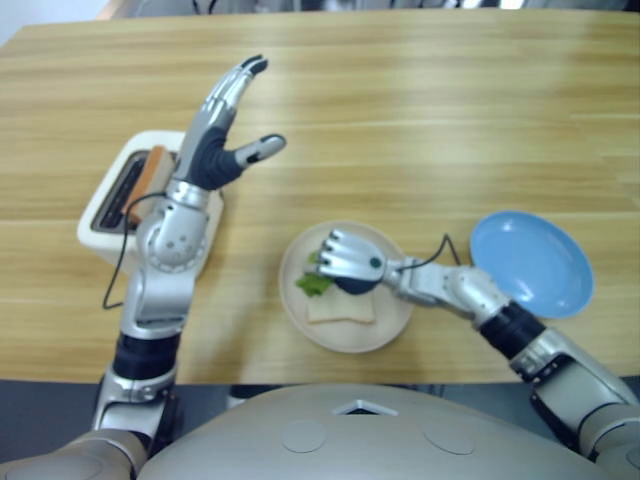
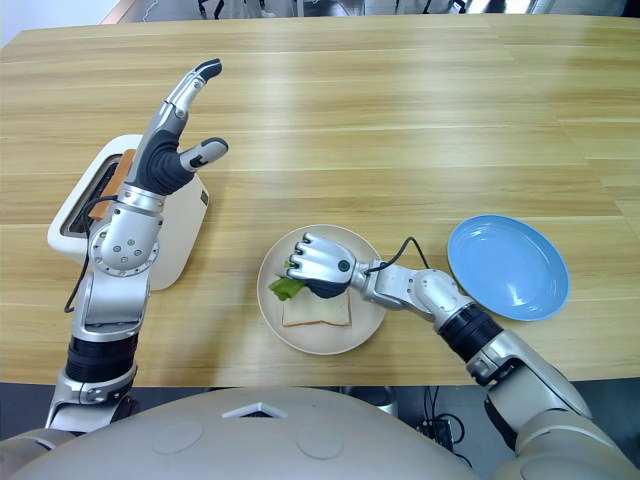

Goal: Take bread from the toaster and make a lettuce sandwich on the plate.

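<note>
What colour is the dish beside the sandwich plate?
The dish is light blue, clearest in the right eye view.

Bright, even light falls from above — a pale sheen spreads over the table (image 1: 430, 100) beyond the fingers (image 1: 232, 95) of the left hand (image 1: 213, 150); shadows are faint and soft-edged.

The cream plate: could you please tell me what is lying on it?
On the cream plate lies a slice of bread, with lettuce at its left edge, gripped by the right hand. The hand covers the slice's upper part and the rest of the lettuce.
</note>
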{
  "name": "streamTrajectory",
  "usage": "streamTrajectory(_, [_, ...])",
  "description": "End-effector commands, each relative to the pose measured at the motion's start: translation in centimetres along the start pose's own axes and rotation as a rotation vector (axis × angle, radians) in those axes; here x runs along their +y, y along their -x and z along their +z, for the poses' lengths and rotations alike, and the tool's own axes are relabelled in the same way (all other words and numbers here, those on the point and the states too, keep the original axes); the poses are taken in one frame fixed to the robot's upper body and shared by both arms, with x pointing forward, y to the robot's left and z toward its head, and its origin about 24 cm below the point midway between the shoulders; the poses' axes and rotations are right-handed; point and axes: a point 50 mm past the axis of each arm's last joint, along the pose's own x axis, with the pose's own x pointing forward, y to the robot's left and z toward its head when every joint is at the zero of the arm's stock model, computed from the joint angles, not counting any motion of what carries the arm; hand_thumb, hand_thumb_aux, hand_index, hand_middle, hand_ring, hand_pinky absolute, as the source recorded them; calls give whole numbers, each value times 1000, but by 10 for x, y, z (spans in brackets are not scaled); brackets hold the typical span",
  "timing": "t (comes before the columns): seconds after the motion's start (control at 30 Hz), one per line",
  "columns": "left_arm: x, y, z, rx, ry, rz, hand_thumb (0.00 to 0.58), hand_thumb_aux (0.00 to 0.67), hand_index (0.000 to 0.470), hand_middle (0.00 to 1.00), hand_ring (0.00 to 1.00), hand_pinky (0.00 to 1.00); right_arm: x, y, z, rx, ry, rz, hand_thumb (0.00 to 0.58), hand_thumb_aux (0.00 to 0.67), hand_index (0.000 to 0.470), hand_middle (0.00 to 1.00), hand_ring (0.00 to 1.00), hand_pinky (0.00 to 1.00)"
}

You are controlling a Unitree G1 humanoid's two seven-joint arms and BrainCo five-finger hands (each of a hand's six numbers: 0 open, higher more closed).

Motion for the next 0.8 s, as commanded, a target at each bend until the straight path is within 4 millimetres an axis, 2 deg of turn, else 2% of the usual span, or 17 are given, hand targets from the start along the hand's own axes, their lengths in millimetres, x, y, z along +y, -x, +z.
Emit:
streamTrajectory(0.03, [4,1,-1,12,-15,-1,0,0,0,0,0,0,3,13,2,18,-36,39,580,670,460,1000,1000,1000])
streamTrajectory(0.23, [6,4,-2,19,-19,3,0,0,0,0,0,0,4,24,-1,43,-36,68,580,670,460,1000,1000,1000])
streamTrajectory(0.43, [5,4,-2,19,-15,-6,0,0,0,0,0,0,14,23,6,33,-82,105,580,670,460,1000,1000,1000])
streamTrajectory(0.47, [4,4,-2,18,-15,-8,0,0,0,0,0,0,14,23,7,32,-86,107,538,489,336,647,647,647])
streamTrajectory(0.5, [4,4,-1,17,-14,-9,0,0,0,0,0,0,13,22,7,33,-87,107,198,126,87,110,110,110])
streamTrajectory(0.53, [4,3,-1,15,-13,-11,0,0,0,0,0,0,11,22,6,35,-87,104,0,0,0,0,0,0])
streamTrajectory(0.8, [0,3,0,13,-8,-20,0,0,0,0,0,0,-15,22,3,37,-99,17,0,0,0,0,0,0])
